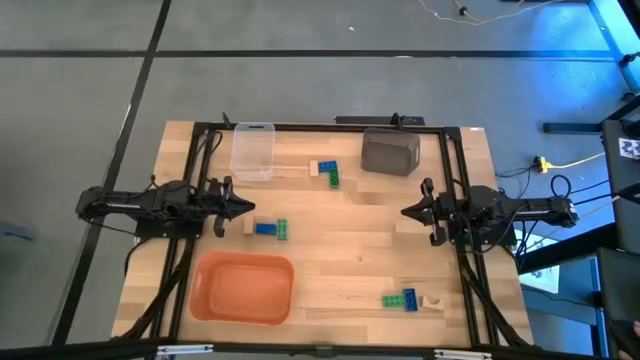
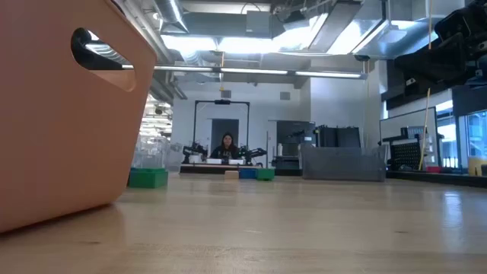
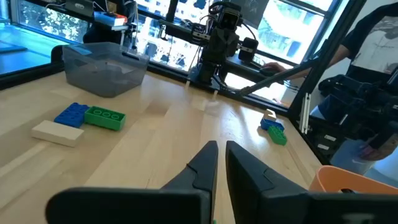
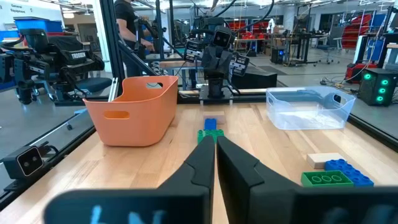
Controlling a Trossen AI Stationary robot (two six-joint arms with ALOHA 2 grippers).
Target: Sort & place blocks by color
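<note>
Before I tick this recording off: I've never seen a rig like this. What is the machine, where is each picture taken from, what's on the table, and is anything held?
Two dark robot arms flank a wooden table. One picture looks straight down, one sits at tabletop height, and one rides each wrist. The left gripper and right gripper hover at the table's sides, fingers nearly together, holding nothing. On the table are an orange plastic bin, a clear plastic bin and a grey bin. Three clusters of small studded bricks lie loose, each tan, blue and green: one between the clear and grey bins, one near the left gripper, one at the near right. No brick shows in any bin.
</note>
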